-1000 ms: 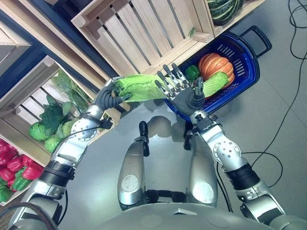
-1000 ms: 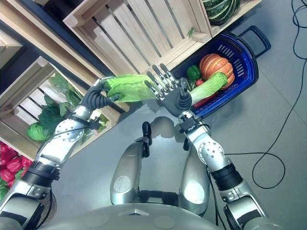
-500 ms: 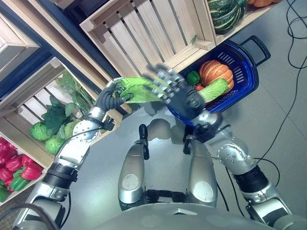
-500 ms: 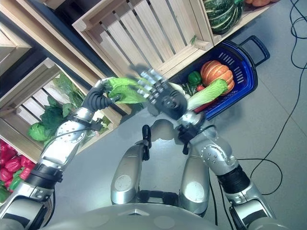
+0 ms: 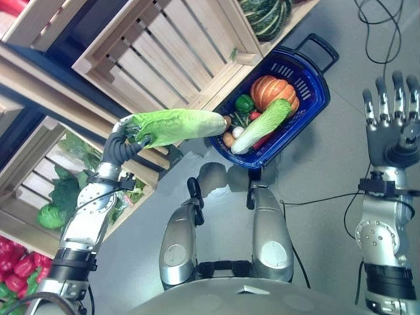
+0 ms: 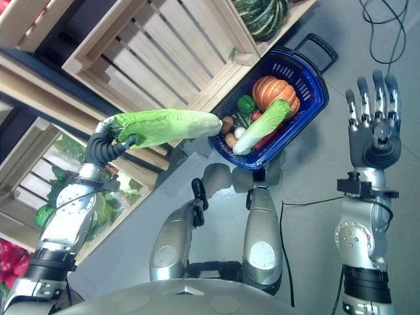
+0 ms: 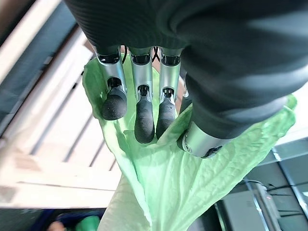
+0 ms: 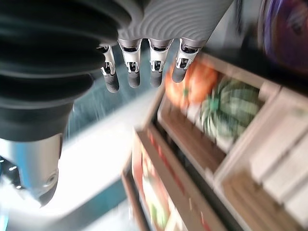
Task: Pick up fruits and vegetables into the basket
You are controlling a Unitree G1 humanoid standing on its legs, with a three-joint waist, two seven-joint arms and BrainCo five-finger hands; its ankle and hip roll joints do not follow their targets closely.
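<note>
My left hand is shut on the leafy end of a long green napa cabbage, held level in the air with its pale stem end close to the near rim of the blue basket. In the left wrist view the fingers curl into the green leaves. The basket stands on the floor and holds an orange pumpkin, a second napa cabbage, a green pepper and smaller vegetables. My right hand is raised far to the right, open, fingers straight and empty.
An empty wooden crate stands behind the held cabbage. A lower crate at the left holds leafy greens, with red peppers beyond it. A striped green squash lies on the shelf behind the basket.
My right hand has swung away from the cabbage out to the far right and stands empty. The left hand still holds the cabbage, stem end now nearer the basket. The camera has shifted.
</note>
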